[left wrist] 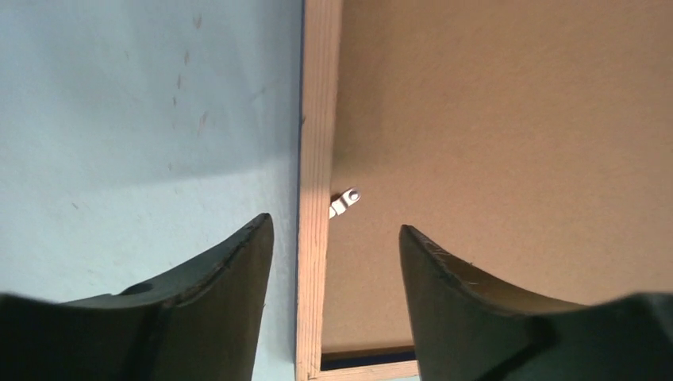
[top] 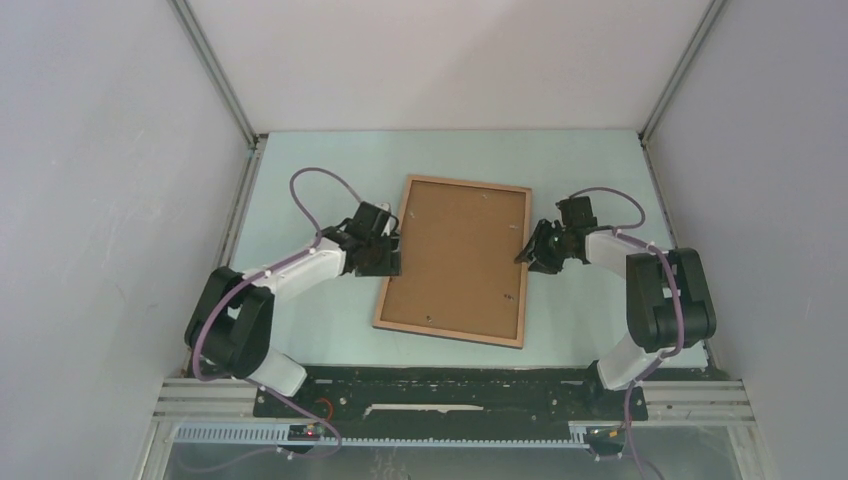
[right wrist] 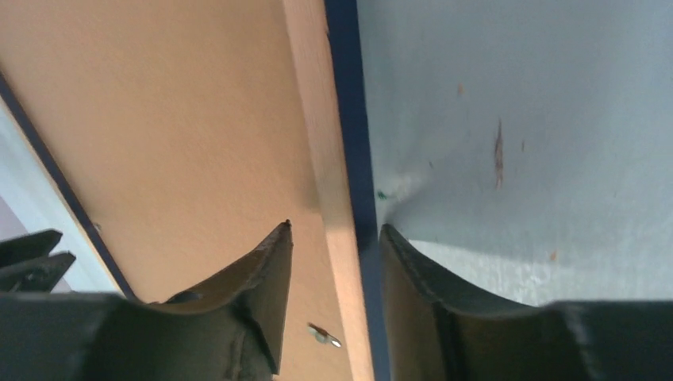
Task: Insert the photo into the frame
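Frame point(top: 455, 260) is lying back-up in the middle of the table point(top: 300, 200), its brown backing board point(left wrist: 516, 143) facing the camera and its long sides running away from the arms, slightly skewed.

Both arms are reaching inward to it from their bases. The left arm is bending its elbow out to the left and sending its forearm rightward, so that the left gripper point(top: 385, 255) is sitting at the frame's left rail about halfway along. In the left wrist view the left gripper point(left wrist: 335, 225) is pointing down with its fingers point(left wrist: 238, 270) spread wide, straddling the pale wooden rail without touching it; a small metal tab point(left wrist: 345, 202) is showing between them on the board.

The right arm is folding its elbow high at the right and stretching its forearm leftward, placing the right gripper point(top: 527, 250) at the right rail. Its fingers point(right wrist: 266, 278) are standing close on either side of that rail in the right wrist view point(right wrist: 336, 228); whether they are actually pinching it cannot be told. A dark blue strip point(right wrist: 345, 95) is running along the rail's outer side, and what it belongs to cannot be told.
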### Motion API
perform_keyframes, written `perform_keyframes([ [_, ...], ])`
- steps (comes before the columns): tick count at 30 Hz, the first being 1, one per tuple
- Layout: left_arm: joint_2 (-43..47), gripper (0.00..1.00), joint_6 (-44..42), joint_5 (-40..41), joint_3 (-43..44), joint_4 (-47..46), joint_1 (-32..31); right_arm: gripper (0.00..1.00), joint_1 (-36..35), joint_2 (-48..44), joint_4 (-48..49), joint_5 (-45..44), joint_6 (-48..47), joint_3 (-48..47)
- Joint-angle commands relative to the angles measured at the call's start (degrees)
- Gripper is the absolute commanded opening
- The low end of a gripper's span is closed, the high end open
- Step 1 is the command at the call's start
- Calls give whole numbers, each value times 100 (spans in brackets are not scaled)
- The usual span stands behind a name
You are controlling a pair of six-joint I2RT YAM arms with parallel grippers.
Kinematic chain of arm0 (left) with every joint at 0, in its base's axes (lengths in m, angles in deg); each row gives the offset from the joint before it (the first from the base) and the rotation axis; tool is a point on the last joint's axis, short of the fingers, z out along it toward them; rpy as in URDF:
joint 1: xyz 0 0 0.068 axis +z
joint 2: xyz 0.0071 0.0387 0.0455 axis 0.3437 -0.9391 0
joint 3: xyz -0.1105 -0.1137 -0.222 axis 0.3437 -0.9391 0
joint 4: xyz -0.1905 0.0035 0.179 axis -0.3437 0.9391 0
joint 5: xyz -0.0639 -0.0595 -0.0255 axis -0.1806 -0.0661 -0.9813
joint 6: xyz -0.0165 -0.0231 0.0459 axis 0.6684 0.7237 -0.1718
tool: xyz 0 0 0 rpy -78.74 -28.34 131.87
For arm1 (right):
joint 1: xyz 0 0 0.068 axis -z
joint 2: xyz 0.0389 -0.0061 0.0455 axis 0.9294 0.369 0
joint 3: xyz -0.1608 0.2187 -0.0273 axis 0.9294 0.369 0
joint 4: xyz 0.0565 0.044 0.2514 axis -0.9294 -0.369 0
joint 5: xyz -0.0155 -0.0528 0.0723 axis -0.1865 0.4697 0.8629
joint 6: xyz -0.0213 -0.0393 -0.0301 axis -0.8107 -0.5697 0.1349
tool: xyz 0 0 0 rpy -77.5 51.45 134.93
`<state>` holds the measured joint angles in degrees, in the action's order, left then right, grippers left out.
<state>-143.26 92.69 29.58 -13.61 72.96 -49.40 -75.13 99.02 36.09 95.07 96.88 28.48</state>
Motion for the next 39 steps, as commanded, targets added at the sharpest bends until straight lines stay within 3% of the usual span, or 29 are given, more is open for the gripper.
perform_keyframes([
  [1, -52, 71, -13, 177, 947, -14, 12, 56, 48, 63, 437, -189, 345, -522],
  [2, -208, 79, -4, 334, 1138, -61, 23, 60, 79, 103, 357, -314, 298, -640],
  [5, -910, 89, 153, 695, 1936, 28, 72, 66, 158, 405, -56, -681, 161, -1146],
  [10, -2246, 90, 254, 1406, 3294, 355, 78, 67, 289, 930, -377, -924, -182, -1748],
  [14, -2983, 87, 146, 1729, 4204, 675, 100, 60, 277, 1097, -261, -940, -339, -1757],
  [22, -3744, 88, 429, 1796, 4982, 734, 95, 52, -7, 1308, -366, -1014, -670, -1841],
  [39, -4133, 58, 716, 1813, 5142, 1002, 188, 47, -96, 1286, -401, -1041, -741, -1869],
])
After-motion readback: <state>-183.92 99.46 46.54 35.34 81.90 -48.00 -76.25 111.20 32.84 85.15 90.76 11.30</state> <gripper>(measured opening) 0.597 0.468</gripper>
